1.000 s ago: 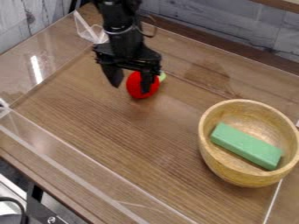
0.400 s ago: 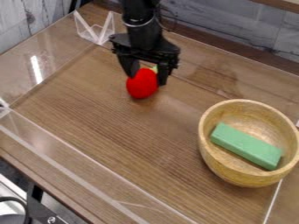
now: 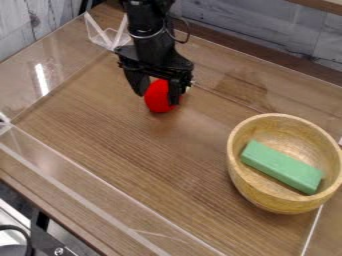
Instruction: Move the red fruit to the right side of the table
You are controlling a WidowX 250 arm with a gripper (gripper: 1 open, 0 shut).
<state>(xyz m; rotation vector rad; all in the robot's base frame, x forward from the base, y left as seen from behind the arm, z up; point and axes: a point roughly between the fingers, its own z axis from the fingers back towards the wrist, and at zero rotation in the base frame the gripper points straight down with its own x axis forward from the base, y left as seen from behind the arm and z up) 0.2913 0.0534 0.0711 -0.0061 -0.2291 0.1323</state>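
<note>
Toward the back of the table [image 3: 127,150], a little left of its middle as the camera sees it, sits the red fruit [image 3: 159,97], round, on the bare wood grain. Its upper part and edges are partly covered by the black tool [image 3: 162,88], which comes down over it from above and behind. The tool stands wide open, its fingers spread to either side of the fruit. Whether either finger touches the fruit cannot be told from this angle, and nothing is lifted: the fruit appears to rest on the tabletop.

Above the tool, the dark robot arm [image 3: 150,20] reaches in from the top edge of the view, and behind it to the left, clear, shiny material [image 3: 100,33] catches the light near the back of the table.

Well apart from the fruit, nearer the camera and toward the right edge of the view, stands a round, light wooden bowl [image 3: 249,189]. Inside it lies a green rectangular block [image 3: 282,167], set at a slant, its upper end toward the left and its lower end toward the right.

Along the left side of the table runs a low clear wall [image 3: 40,75] with a bright glare on it. Outside the table, at the lower left corner, dark cables [image 3: 19,232] curl.
</note>
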